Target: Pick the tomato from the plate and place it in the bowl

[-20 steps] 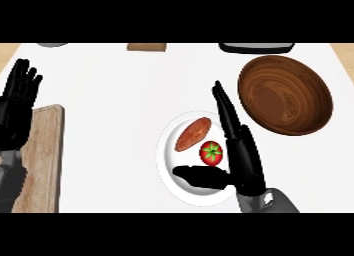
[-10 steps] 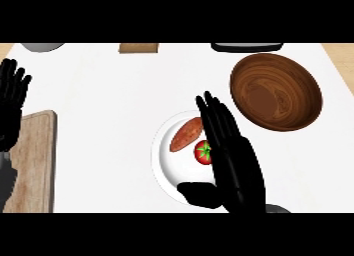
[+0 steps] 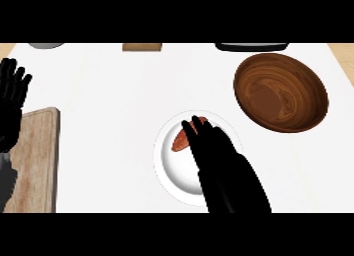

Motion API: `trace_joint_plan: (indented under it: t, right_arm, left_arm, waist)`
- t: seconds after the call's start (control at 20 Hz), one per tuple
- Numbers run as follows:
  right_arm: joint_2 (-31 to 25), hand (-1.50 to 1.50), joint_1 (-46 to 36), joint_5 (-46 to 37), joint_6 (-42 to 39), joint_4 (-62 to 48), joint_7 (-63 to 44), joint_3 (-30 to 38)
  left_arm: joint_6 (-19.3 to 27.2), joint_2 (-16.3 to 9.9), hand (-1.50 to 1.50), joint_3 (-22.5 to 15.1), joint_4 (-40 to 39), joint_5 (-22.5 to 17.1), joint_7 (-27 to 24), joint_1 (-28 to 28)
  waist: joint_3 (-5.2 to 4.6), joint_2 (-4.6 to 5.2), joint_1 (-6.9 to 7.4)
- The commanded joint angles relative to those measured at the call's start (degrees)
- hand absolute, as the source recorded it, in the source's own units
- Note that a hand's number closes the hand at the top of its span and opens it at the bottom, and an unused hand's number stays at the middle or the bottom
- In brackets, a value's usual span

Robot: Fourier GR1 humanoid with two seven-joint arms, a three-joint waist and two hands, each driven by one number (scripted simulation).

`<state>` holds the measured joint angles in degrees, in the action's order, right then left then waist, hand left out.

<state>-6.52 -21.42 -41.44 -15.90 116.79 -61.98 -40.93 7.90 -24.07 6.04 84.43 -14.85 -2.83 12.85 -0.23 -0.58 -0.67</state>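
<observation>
**My right hand is covering part of the plate**

I am looking down at the white tabletop [image 3: 121, 100]. My right hand [image 3: 220, 165] is lying over the white plate [image 3: 169, 160], near the middle of the tabletop and a bit toward the near edge. Its fingers [image 3: 198, 132] are lying straight and close together, pointing to the far edge. They are not curling round anything that I can see.

I am not seeing the tomato right now. My hand is hiding the right part of the plate, so I cannot tell where the tomato is sitting. A reddish-brown piece of food [image 3: 183, 140] is peeking out at the left side of my fingers, on the far part of the plate.

The brown wooden bowl [image 3: 281, 92] is sitting near the far right corner, apart from the plate.

My left hand [image 3: 6, 105] is resting at the left edge with its fingers up and spread a little. It is holding nothing. A wooden cutting board [image 3: 36, 160] is lying just beside it, along the left edge near me.
</observation>
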Motion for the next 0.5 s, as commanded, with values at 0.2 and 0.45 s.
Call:
trace_joint_plan:
  t: [0.2,0.45]
  right_arm:
    - [0.6,-1.5,0.1,5.3,-13.8,4.0,-14.7,2.5]
    - [2.7,-1.5,1.1,4.6,-13.5,2.3,-14.0,2.0]
  left_arm:
    - [-0.4,-0.5,0.0,0.7,2.9,-0.3,1.5,-1.1]
    - [-2.2,-0.4,0.0,1.3,2.5,-1.0,1.2,-1.7]
  waist:
    - [0.13,0.14,0.57]
    - [0.15,0.3,0.69]
